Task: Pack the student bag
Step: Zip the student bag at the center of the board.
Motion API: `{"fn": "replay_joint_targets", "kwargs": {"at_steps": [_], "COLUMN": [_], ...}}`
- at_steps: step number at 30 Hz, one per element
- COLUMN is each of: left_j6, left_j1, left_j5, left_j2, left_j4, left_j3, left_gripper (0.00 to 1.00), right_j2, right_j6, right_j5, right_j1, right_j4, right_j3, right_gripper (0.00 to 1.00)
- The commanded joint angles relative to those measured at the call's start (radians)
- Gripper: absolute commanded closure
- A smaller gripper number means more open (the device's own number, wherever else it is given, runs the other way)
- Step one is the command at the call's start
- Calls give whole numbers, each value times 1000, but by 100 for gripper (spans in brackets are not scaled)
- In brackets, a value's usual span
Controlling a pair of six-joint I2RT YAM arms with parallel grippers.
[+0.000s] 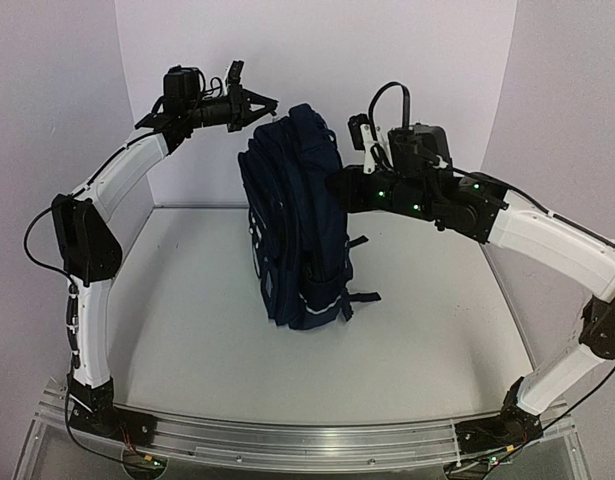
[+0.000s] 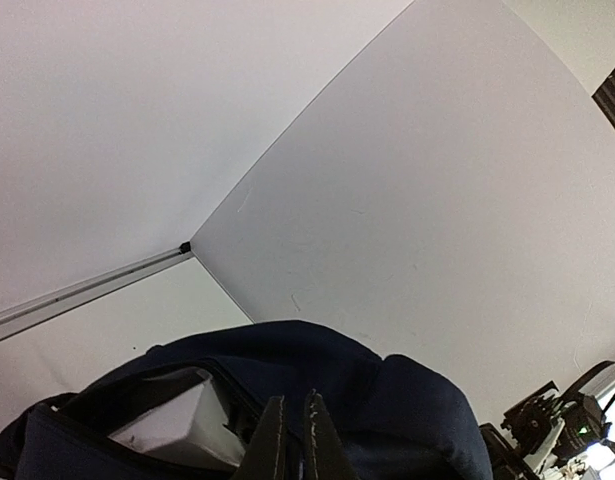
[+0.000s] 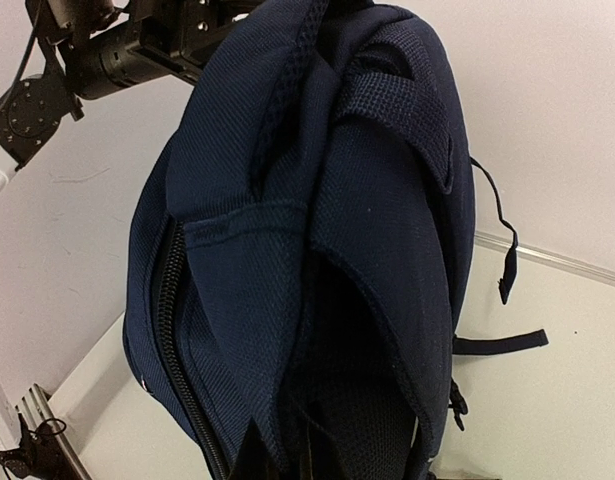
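Student bag (image 1: pixel 292 230) stands upright on the table (image 1: pixel 187 340) between the arms, its top rim right at the tips of the left gripper (image 2: pixel 292 425) and its back panel at the tips of the right gripper (image 3: pixel 279 455). Both pairs of fingers are clenched tight, though I cannot tell whether either has cloth pinched. Its soft fabric would likely sag if let go, so the woven shoulder strap (image 3: pixel 387 110) above the right fingers, or the zipper (image 2: pixel 232 395) edge just beside the left ones, looks the firmest hold.
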Motion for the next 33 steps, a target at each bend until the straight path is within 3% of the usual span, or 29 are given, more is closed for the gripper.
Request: {"fn": "replay_joint_targets", "kwargs": {"at_steps": [1, 8, 11, 13, 17, 21, 24, 30, 33], "left_j6": [-32, -29, -45, -81, -180, -197, -178, -86, -75], "left_j1": [59, 93, 95, 92, 74, 48, 36, -3, -17], "left_j5": [-123, -252, -206, -140, -20, 13, 7, -17, -31], "left_j2": [50, 87, 98, 92, 25, -65, -127, -217, -238], "left_j4": [198, 269, 276, 298, 414, 466, 462, 358, 339], "left_j3": [57, 6, 20, 8, -128, -272, -358, -426, -442], "left_gripper": [100, 100, 100, 100, 100, 100, 100, 100, 100], "right_j2": [-13, -26, -14, 5, 62, 134, 190, 298, 344], "right_j6": [-8, -6, 12, 32, 68, 76, 42, -95, -153], "right_j5": [-33, -55, -39, -6, 66, 74, 69, 167, 238], "right_j1": [2, 2, 4, 4, 3, 3, 11, 112, 173], "right_j4": [-220, -286, -317, -335, -340, -341, -341, -383, -388], "right_j3": [19, 42, 111, 180, 331, 482, 549, 699, 773], "right_gripper": [100, 100, 97, 80, 36, 17, 15, 31, 33]}}
